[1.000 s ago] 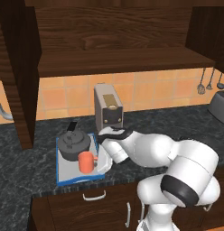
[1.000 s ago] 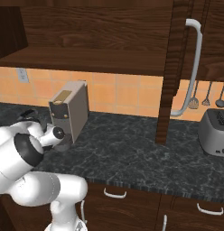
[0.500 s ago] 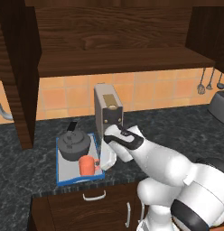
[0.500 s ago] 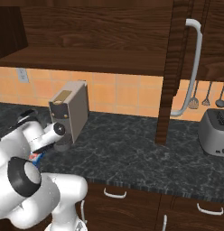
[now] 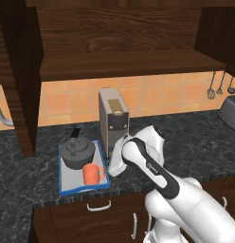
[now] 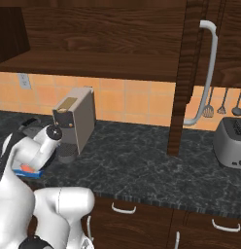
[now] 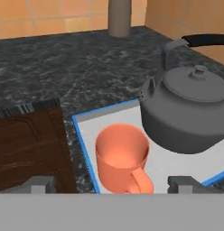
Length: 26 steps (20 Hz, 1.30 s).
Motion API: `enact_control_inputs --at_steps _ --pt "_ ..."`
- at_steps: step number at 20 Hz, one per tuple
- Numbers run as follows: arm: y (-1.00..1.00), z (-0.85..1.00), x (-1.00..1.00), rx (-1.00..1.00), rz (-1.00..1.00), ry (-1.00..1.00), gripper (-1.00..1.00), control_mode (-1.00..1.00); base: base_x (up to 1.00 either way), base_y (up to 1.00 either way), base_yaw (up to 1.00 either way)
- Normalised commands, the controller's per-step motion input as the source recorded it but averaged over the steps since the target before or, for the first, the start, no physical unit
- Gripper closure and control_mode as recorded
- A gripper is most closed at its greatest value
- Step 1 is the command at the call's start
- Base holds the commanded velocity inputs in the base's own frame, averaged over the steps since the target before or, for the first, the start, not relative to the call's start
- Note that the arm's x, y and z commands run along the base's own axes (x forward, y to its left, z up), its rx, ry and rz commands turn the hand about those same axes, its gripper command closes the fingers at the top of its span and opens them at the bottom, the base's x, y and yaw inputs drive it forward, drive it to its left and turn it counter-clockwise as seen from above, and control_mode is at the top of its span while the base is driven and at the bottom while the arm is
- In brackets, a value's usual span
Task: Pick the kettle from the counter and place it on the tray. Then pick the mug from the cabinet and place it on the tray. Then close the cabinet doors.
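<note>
In front of the pincer: the mug [image 7: 121,155] stands upright on the tray [image 7: 84,135], its handle turned toward the camera, with the kettle [image 7: 188,111] touching or just beside it on the far side.
Pincer: the pincer [image 7: 112,182] is released, its two tips spread either side of the mug and touching nothing.
Change: over the last second the arm has swung and lifted its elbow, keeping the pincer close to the mug, which has stayed put on the tray.
Meaning: both placements look done; kettle and mug share the tray on the worktop [image 5: 24,175].
Above the pincer: the cabinet [image 5: 124,45] stands open, one of the cabinet doors [image 6: 190,73] swung out to the right, another at left.
Next: closing them, by my reading, calls for a high reach toward a bar handle [image 6: 208,73].
</note>
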Motion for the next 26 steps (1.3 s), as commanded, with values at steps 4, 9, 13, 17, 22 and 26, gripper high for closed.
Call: enact_control_inputs --at_steps 4,9,13,17,22,26 --pt "0.08 0.0 0.0 -0.01 0.0 0.03 -1.0 -1.0 0.0 0.0 0.0" --pt "0.58 0.01 0.01 -0.05 -0.08 0.11 1.0 -1.0 0.0 0.0 0.0" --pt "0.23 0.04 0.0 -0.03 -0.01 0.03 1.0 -1.0 0.0 0.0 0.0" --pt "0.55 0.27 -0.03 -0.04 -0.18 0.03 1.0 -1.0 0.0 0.0 0.0" --pt "0.45 0.24 -0.07 -0.1 -0.32 0.06 1.0 -1.0 0.0 0.0 0.0" --pt "0.32 0.29 -0.01 -0.08 -0.15 -0.13 1.0 -1.0 0.0 0.0 0.0"
